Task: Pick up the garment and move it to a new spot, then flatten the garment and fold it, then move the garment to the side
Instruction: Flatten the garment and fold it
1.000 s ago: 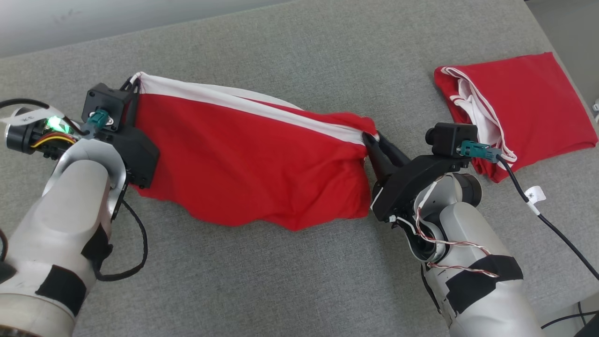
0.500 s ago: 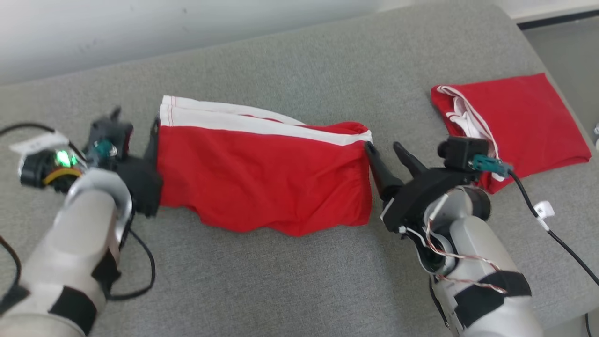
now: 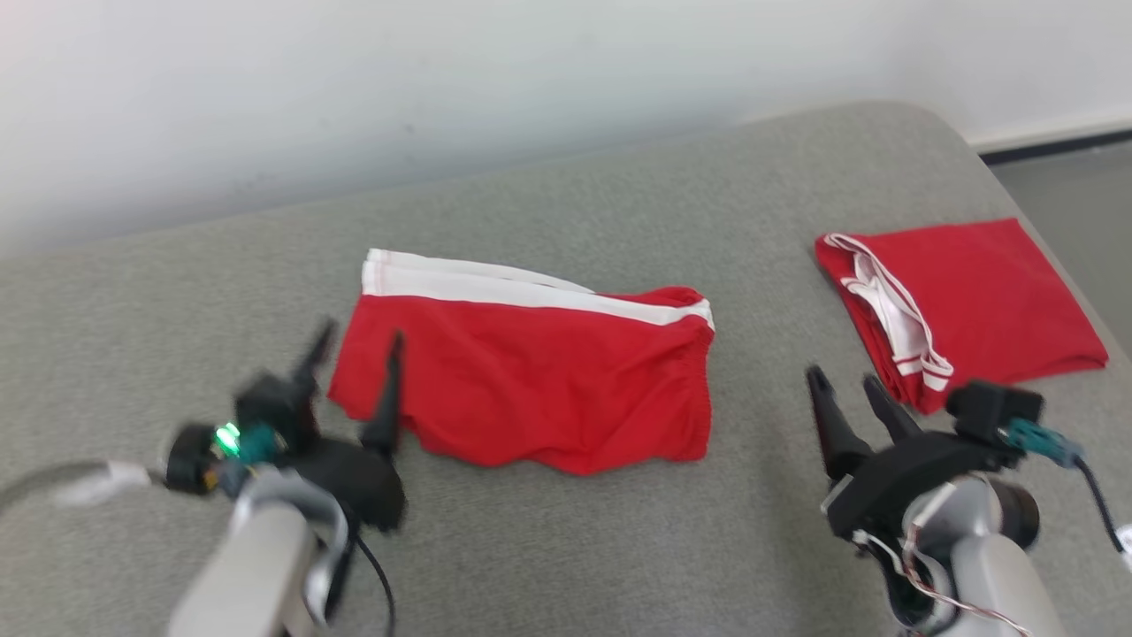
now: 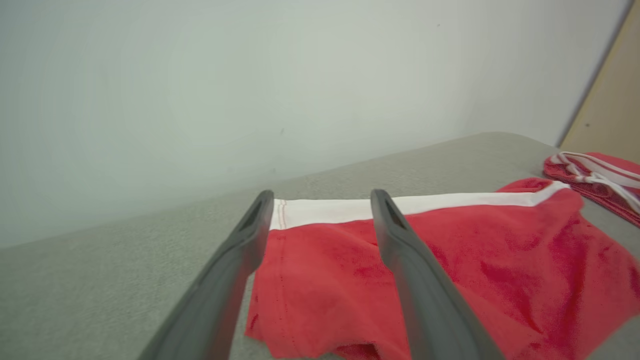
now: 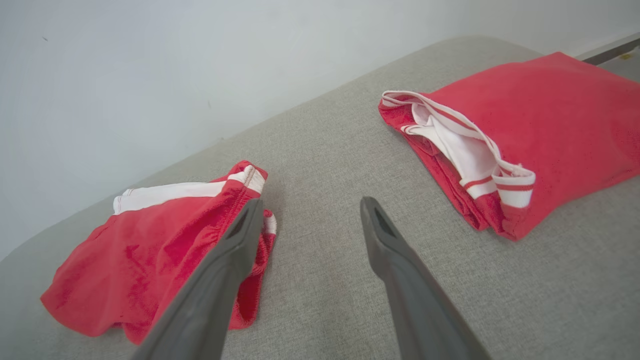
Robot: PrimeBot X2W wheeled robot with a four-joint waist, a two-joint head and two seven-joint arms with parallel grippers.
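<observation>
Moved: left gripper (image 3: pixel 363 332) and right gripper (image 3: pixel 840 376) have let go of the garment (image 3: pixel 539 380) and drawn back from its ends; the head camera has tilted too.
Cushion: grey fabric surface (image 3: pixel 566 548) under everything, pale wall behind.
Garment: red shorts with a white band, lying mid-cushion, held by neither gripper.
Second garment (image 3: pixel 973 301): folded red-and-white piece at far right, well apart.
Left gripper: fingers spread, empty, tips at the shorts' left edge.
Right gripper: fingers spread, empty, between the two garments.
</observation>
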